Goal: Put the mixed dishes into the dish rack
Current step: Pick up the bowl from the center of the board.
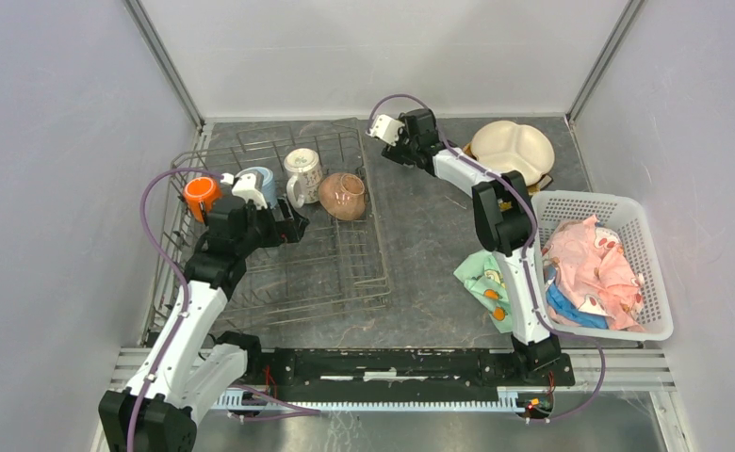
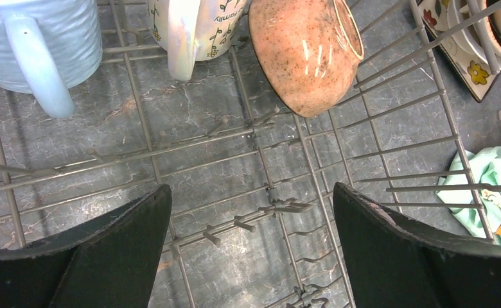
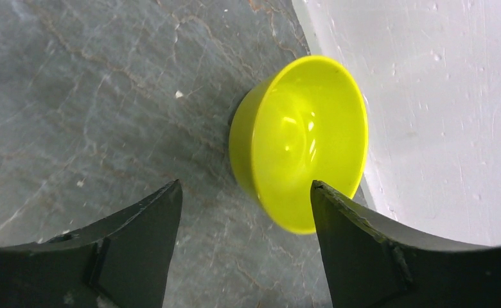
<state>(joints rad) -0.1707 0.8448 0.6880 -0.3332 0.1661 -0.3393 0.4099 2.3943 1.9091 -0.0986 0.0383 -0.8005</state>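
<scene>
Now, right gripper [image 3: 245, 191]: jaws apart and empty, poised just short of the bowl.
Lime-green plastic bowl [image 3: 306, 141]: standing upright on the grey marbled table [image 3: 74, 96], mouth toward the wrist camera, up against the white wall [image 3: 440, 96].
Grip advice: probably slip one finger inside the mouth and one behind the near side; the wall side looks too tight.
Risk: a nudge could slide the bowl along the wall.
Left gripper [image 2: 251, 199]: jaws apart, empty, above the rack floor.
Grey wire dish rack [image 1: 379, 247]: holds the speckled tan bowl [image 2: 306, 51] and mugs; free tines nearer.
</scene>
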